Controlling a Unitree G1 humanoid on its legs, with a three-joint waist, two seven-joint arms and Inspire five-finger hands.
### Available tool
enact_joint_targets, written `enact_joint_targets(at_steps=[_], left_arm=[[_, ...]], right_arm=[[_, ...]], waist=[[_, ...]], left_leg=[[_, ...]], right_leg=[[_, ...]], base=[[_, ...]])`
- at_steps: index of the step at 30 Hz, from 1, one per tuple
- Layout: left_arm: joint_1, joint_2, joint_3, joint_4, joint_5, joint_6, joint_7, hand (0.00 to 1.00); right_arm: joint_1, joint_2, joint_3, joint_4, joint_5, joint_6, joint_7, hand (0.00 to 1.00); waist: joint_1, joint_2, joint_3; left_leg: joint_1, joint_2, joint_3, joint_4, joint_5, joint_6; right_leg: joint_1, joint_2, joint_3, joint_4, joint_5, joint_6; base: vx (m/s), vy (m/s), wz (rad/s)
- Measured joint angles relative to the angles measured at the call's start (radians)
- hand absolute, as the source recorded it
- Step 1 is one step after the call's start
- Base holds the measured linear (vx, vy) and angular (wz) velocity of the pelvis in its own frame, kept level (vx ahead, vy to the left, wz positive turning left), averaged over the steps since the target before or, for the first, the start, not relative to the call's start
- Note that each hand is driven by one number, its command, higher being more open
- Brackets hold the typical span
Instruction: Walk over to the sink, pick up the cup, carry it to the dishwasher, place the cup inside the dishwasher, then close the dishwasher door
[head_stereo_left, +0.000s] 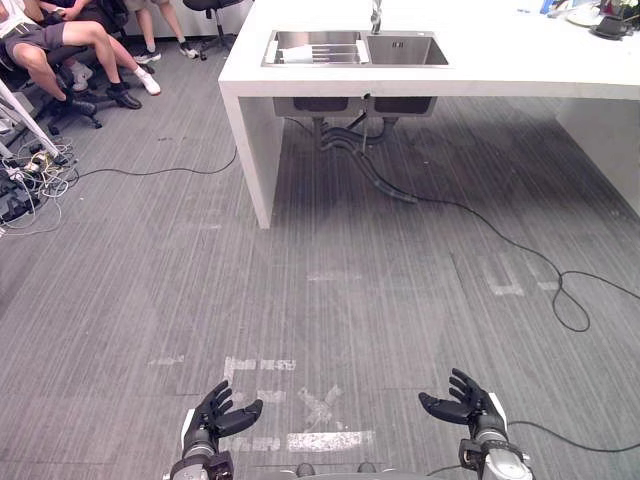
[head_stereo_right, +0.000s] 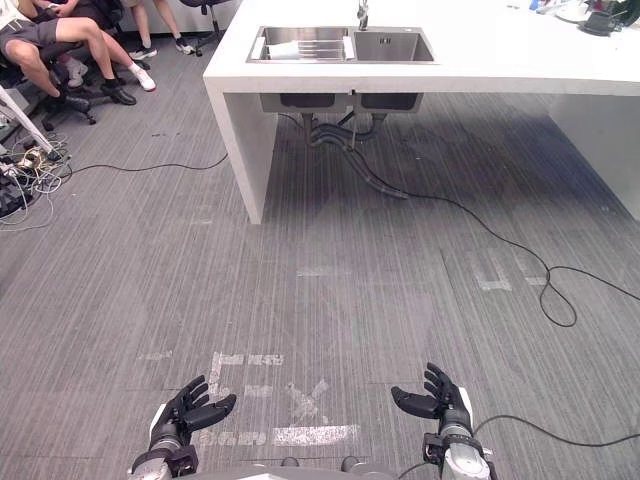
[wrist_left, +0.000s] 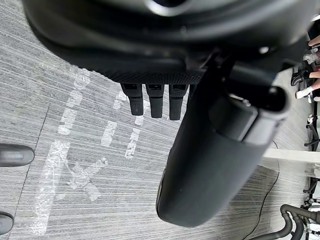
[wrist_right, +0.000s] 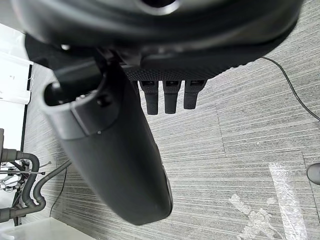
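Sink far ahead; left hand, right hand empty, fingers relaxed apart.

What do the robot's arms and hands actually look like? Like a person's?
Somewhat. The left hand and right hand are black, each with a row of segmented fingers and a thicker thumb. Up close, the thumb is a smooth, rounded dark shell, the fingers are blocky and ribbed, and the palm is finely textured. Behind each hand sits a silver-grey metal wrist.
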Motion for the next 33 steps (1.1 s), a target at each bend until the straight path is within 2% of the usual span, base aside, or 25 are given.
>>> enact_joint_targets(at_steps=[6, 19, 21, 24, 27, 28, 29, 30, 31, 32, 33], left_arm=[[0.000, 0.006, -0.002, 0.000, 0.000, 0.000, -0.002, 0.90], [0.000, 0.002, -0.003, -0.016, -0.001, 0.000, -0.001, 0.90], [0.000, -0.001, -0.003, -0.024, -0.004, 0.000, 0.001, 0.90], [0.002, -0.008, -0.002, -0.062, -0.019, 0.000, 0.012, 0.90], [-0.002, -0.026, -0.005, -0.097, -0.021, 0.000, 0.021, 0.90], [-0.002, -0.027, -0.015, -0.113, -0.022, 0.000, 0.026, 0.90], [-0.003, -0.026, -0.023, -0.120, -0.023, 0.000, 0.029, 0.90], [-0.005, -0.024, -0.033, -0.135, -0.023, 0.000, 0.035, 0.90], [-0.007, -0.021, -0.034, -0.142, -0.024, 0.000, 0.039, 0.90], [-0.010, -0.017, -0.034, -0.153, -0.024, 0.000, 0.048, 0.90], [-0.017, -0.017, -0.036, -0.154, -0.028, 0.000, 0.058, 0.90]], right_arm=[[-0.005, -0.018, -0.002, 0.000, 0.000, 0.000, 0.000, 0.90], [-0.027, -0.018, -0.003, 0.000, 0.000, 0.003, -0.001, 0.90], [-0.049, -0.018, -0.002, -0.001, 0.000, 0.007, -0.004, 0.90], [-0.078, -0.018, -0.003, -0.001, 0.000, 0.008, -0.008, 0.90], [-0.089, -0.020, -0.003, 0.000, -0.001, 0.010, -0.025, 0.90], [-0.085, -0.020, -0.002, 0.000, -0.001, 0.015, -0.027, 0.90], [-0.085, -0.020, -0.002, 0.000, -0.002, 0.018, -0.028, 0.90], [-0.079, -0.018, 0.000, 0.000, -0.002, 0.025, -0.028, 0.90], [-0.076, -0.015, 0.002, 0.000, -0.003, 0.026, -0.028, 0.90], [-0.071, -0.011, 0.004, 0.001, -0.006, 0.032, -0.027, 0.90], [-0.071, -0.016, 0.004, 0.000, -0.006, 0.034, -0.029, 0.90]], waist=[[-0.005, 0.012, -0.008], [-0.015, 0.018, -0.003], [-0.015, 0.018, 0.006], [-0.011, 0.021, 0.028], [0.003, 0.024, 0.039], [0.001, 0.021, 0.051], [0.001, 0.023, 0.056], [-0.002, 0.022, 0.063], [-0.007, 0.017, 0.069], [-0.017, 0.004, 0.081], [-0.020, 0.004, 0.082]], left_leg=[[0.000, -0.001, -0.006, -0.006, 0.002, -0.003], [-0.009, -0.001, -0.004, -0.008, 0.001, -0.009], [-0.024, 0.002, 0.009, 0.005, -0.011, -0.019], [-0.058, 0.012, 0.034, 0.062, -0.053, -0.012], [-0.104, 0.015, 0.069, 0.165, -0.136, 0.007], [-0.097, 0.006, 0.072, 0.197, -0.173, 0.016], [-0.092, 0.006, 0.072, 0.207, -0.185, 0.019], [-0.074, 0.004, 0.068, 0.213, -0.200, 0.032], [-0.061, -0.001, 0.060, 0.215, -0.210, 0.037], [-0.031, -0.009, 0.045, 0.222, -0.233, 0.039], [-0.008, -0.009, 0.034, 0.225, -0.253, 0.035]], right_leg=[[0.005, 0.000, -0.007, -0.009, 0.002, 0.004], [-0.011, 0.000, -0.003, -0.011, 0.002, 0.005], [-0.027, 0.000, 0.011, -0.006, 0.001, 0.005], [-0.059, 0.004, 0.034, 0.027, -0.021, 0.008], [-0.161, -0.014, 0.048, 0.232, -0.134, 0.026], [-0.205, -0.036, 0.034, 0.371, -0.185, 0.042], [-0.231, -0.045, 0.023, 0.445, -0.194, 0.051], [-0.301, -0.063, 0.003, 0.617, -0.194, 0.055], [-0.335, -0.078, -0.007, 0.706, -0.189, 0.056], [-0.377, -0.102, -0.015, 0.811, -0.218, 0.045], [-0.417, -0.117, -0.032, 0.831, -0.248, 0.037]], base=[[0.01, 0.002, 0.01], [0.00, 0.001, -0.01], [0.00, 0.013, -0.17], [0.02, 0.019, -0.28], [0.07, 0.035, -0.31], [0.12, 0.052, -0.12], [0.19, 0.066, -0.04], [0.17, 0.034, 0.07], [0.29, 0.034, 0.26], [0.32, -0.008, 0.32], [0.35, -0.013, 0.30]])
